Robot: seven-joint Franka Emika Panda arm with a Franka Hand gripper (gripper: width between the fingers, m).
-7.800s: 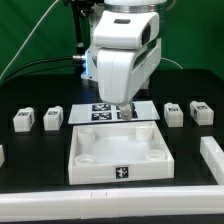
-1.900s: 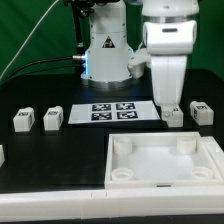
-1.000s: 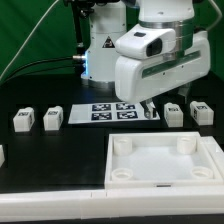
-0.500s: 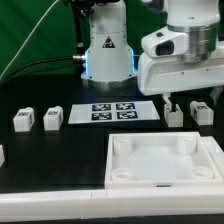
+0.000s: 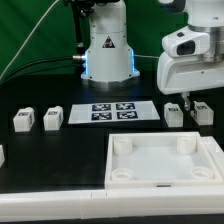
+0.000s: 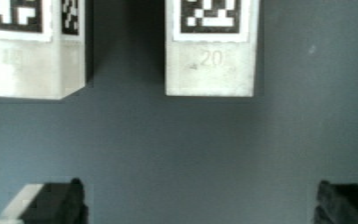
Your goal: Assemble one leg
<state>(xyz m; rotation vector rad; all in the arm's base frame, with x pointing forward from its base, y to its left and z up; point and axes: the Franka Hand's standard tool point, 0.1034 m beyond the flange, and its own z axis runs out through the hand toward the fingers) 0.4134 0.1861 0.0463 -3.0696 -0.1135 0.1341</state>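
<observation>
Well, the gripper hangs released, fingers wide apart and holding nothing, over the leg and second leg at the frame's right.

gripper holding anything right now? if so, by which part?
Nothing held. The gripper is open, with only table between its fingers; the legs sit clear of them, untouched.

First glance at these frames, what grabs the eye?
The big white tray-shaped piece fills the table's front on the exterior view's right. Behind it the white arm hangs over two small legs, its pincer open and empty. The marker board lies mid-table.
</observation>
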